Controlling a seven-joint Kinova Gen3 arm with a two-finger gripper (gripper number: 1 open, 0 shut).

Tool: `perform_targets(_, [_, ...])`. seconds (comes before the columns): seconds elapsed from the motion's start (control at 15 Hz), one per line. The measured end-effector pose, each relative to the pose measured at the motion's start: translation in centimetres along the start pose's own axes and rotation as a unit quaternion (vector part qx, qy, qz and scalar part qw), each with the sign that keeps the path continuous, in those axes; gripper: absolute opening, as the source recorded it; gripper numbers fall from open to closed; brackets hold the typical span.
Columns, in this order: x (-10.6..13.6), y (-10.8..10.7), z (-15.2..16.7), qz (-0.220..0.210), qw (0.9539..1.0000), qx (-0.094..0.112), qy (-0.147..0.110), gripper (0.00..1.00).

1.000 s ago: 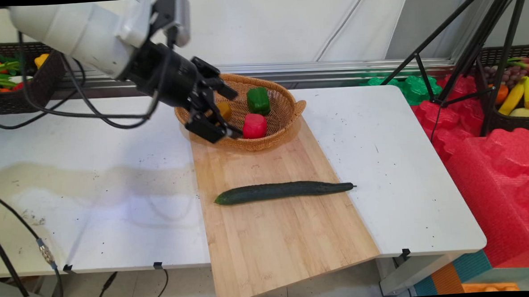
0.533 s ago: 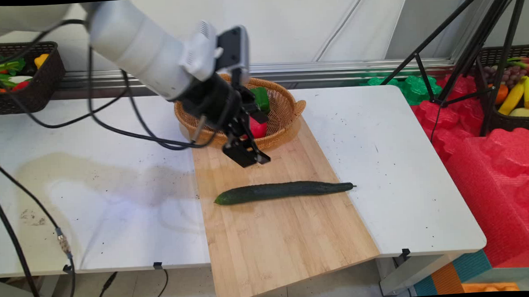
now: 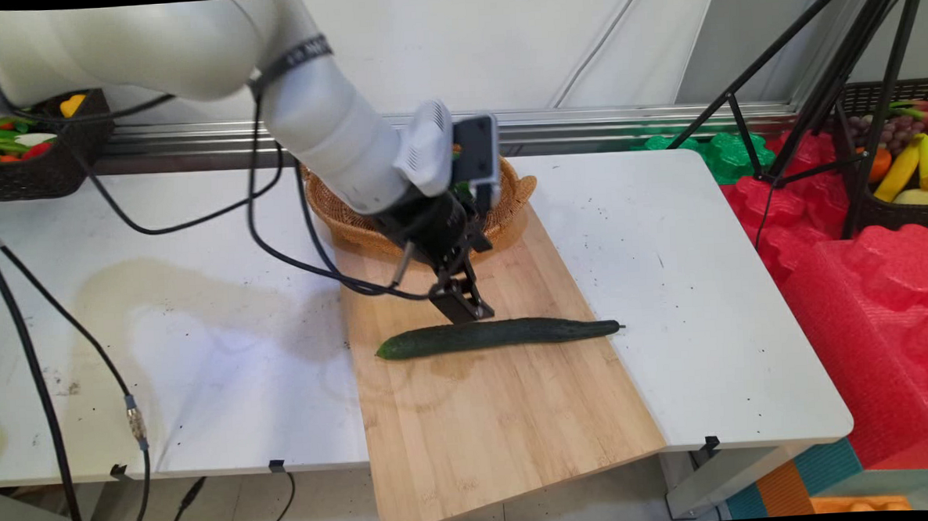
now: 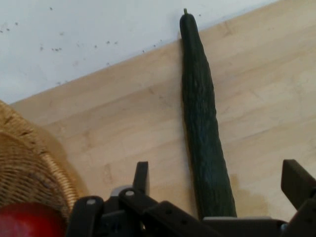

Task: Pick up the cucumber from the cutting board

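Claw: the black two-finger claw (image 3: 460, 311) hangs over the board, its tips well above the far side of the long dark green cucumber (image 3: 497, 335). In the hand view its two fingers (image 4: 141, 177) stand spread wide, one on either side of the cucumber (image 4: 203, 123), and grip nothing.

Cucumber: it lies flat across the pale wooden cutting board (image 3: 486, 400), roughly crosswise, with its blunt end toward the picture's left and its thin stem end pointing right, close to the board's right edge. The claw sits over its left-of-middle part. The tips do not touch its skin.

Board: the wooden cutting board rests on the white worktop (image 3: 692, 282) and runs from the basket toward the near edge, where it overhangs the worktop's front.

Basket: a round woven wicker basket (image 3: 517, 189) stands at the board's far end, mostly hidden by the arm in the main view. In the hand view its rim (image 4: 29, 163) shows at the lower left, with a red rounded item (image 4: 29, 219) inside it.

Surroundings: black cables (image 3: 275, 245) hang from the arm and loop over the worktop. A dark basket of mixed produce (image 3: 28, 150) sits at the far left, red foam shapes (image 3: 865, 305) lie to the right of the worktop, and a black tripod (image 3: 816, 65) stands behind them.
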Motion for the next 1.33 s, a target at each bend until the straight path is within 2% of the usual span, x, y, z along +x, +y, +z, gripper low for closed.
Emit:
perform_targets(0.47, [0.0, 0.1, 6.7, -0.002, 0.9985, -0.019, -0.051, 1.00])
perform_targets(1.0, [-0.4, -0.1, 11.7, -0.005, 0.9975, -0.028, -0.064, 1.00])
perform_targets(1.07, [-0.4, -0.1, 12.0, -0.006, 0.9975, -0.028, -0.064, 0.00])
perform_targets(1.33, [-0.6, -0.2, 12.6, -0.012, 0.9980, -0.025, -0.057, 0.00])
